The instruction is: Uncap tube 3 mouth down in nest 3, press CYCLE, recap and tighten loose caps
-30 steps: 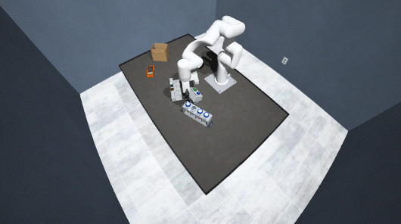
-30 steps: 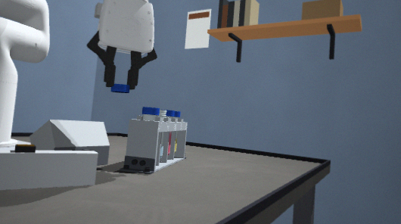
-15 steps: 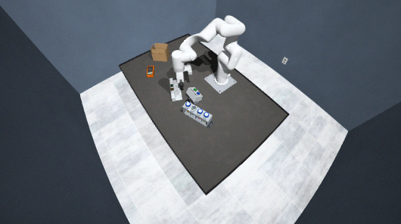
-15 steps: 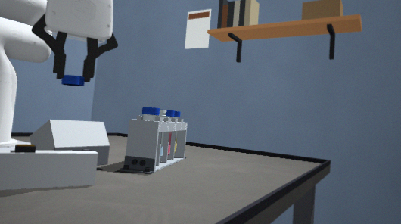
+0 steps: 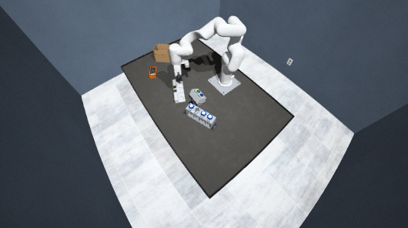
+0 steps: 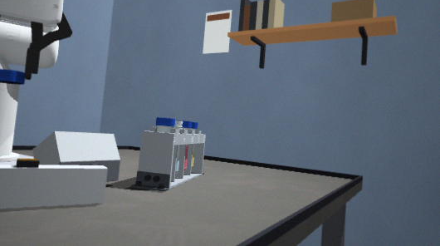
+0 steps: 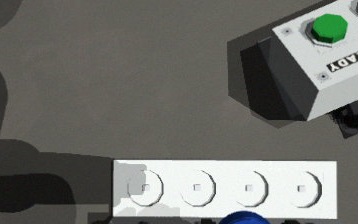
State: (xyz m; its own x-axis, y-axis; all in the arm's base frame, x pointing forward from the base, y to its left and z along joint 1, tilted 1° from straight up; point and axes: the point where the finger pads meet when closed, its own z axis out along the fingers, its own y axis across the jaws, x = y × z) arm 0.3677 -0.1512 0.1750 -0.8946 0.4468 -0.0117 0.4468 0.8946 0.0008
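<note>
The pincer (image 7: 242, 220) grips one blue cap (image 7: 241, 218) above four bare cap nests (image 7: 198, 188).

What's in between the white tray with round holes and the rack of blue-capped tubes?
The grey key box sits between the cap tray and the tube rack, seen in the top view.

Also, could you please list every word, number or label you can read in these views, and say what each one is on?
"READY": on the white key housing, beside the green key; it appears upside down in the wrist view.
Tube caps in the top view: any numbers are too small to read.
Wall notice in the exterior view: a brown band only, no readable text.
Cap tray: no markings visible.
</note>
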